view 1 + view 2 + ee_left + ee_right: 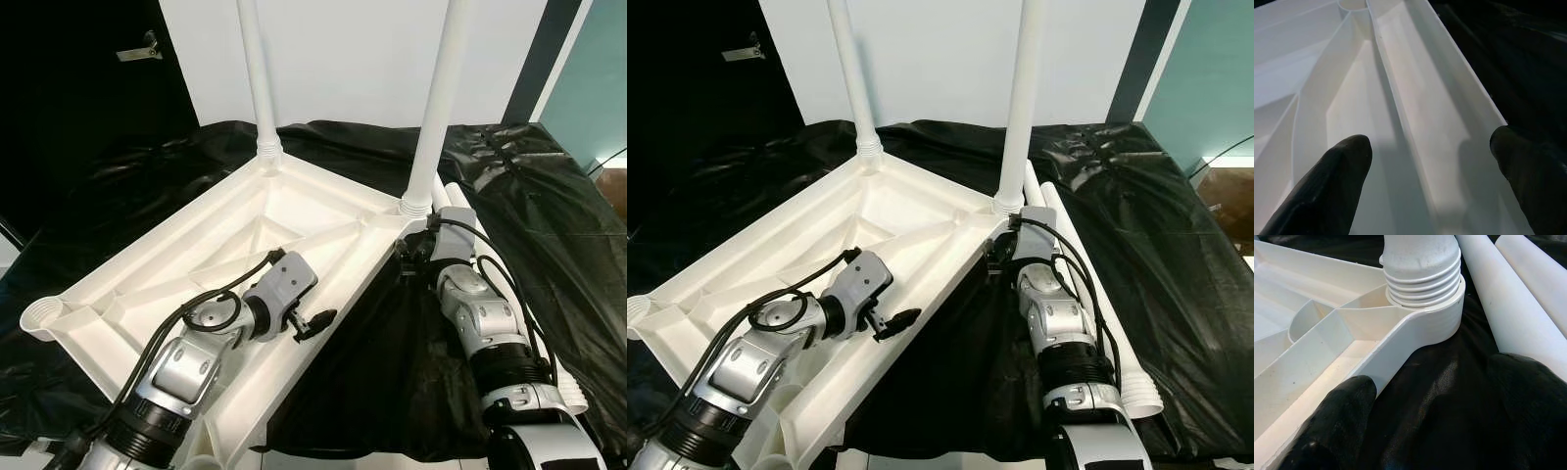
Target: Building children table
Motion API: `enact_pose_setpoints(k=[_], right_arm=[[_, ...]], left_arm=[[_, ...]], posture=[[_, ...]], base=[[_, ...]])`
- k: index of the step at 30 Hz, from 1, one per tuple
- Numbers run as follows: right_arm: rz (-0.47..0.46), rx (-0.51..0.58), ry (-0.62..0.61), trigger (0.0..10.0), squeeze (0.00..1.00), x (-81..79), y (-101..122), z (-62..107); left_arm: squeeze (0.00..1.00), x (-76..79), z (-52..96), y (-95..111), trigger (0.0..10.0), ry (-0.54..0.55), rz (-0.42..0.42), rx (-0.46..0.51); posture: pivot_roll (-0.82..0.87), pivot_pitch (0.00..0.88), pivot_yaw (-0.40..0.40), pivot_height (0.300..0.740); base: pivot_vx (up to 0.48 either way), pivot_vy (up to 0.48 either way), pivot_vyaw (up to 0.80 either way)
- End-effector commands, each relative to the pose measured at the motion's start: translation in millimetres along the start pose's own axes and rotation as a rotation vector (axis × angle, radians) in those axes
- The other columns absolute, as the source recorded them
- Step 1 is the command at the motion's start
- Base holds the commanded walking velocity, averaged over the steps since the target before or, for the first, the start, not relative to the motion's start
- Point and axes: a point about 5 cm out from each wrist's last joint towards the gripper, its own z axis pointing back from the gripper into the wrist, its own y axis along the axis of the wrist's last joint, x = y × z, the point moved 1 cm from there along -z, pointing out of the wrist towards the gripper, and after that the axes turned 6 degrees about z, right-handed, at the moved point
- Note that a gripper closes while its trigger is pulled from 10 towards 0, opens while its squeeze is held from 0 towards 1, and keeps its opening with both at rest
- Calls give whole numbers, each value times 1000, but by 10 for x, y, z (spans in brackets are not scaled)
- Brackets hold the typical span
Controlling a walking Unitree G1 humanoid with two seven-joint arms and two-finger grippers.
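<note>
A white plastic tabletop [196, 245] lies upside down on a black sheet. Two white legs stand screwed into its far corners, one at the left [257, 78] and one at the right [439, 98]. Two loose legs [1078, 284] lie on the sheet to the right. My left gripper [318, 321] is open above the tabletop, near its right rim [1449, 122]. My right gripper [407, 257] is open, low beside the far right corner, facing the threaded leg base [1422, 269]. The loose legs [1508, 298] pass near one of its fingers.
The black sheet [549, 225] covers the whole work surface. The near left corner socket [44, 315] of the tabletop holds no leg. A black door with a handle [137, 49] stands at the back left, a white wall behind, a teal wall [598, 88] at the right.
</note>
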Motion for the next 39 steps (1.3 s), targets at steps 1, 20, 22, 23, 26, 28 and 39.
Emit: enact_pose_setpoints(k=[1, 20, 22, 23, 26, 28, 39], right_arm=[[16, 18, 79, 10000, 0, -161, 29, 10], [61, -8, 6, 10000, 0, 68, -124, 301], [59, -11, 6, 10000, 0, 72, -126, 293], [58, -15, 13, 10000, 0, 70, -120, 275], [60, -18, 25, 10000, 0, 62, -104, 248], [69, -23, 39, 10000, 0, 50, -93, 217], [56, -43, 82, 10000, 0, 19, -90, 103]], left_arm=[[0, 11, -3, 36, 10000, -21, -32, 13], [0, -823, 767, -59, 10000, 142, -86, -98], [0, -860, 817, -92, 10000, 150, -103, -127], [0, -908, 876, -139, 10000, 164, -127, -172], [0, -982, 966, -194, 10000, 190, -155, -231], [0, -1042, 1094, -233, 10000, 204, -155, -279], [0, -645, 1177, -571, 10000, -9, -145, -470]], posture=[[-33, 0, 19, 740], [-55, 0, 14, 740], [-56, 0, 17, 740], [-55, 0, 16, 740], [-53, 0, 15, 740], [-50, 5, 15, 740], [-31, 9, 13, 740]], base=[[0, 0, 0], [0, 0, 0], [0, 0, 0], [0, 0, 0], [0, 0, 0], [0, 0, 0], [0, 0, 0]])
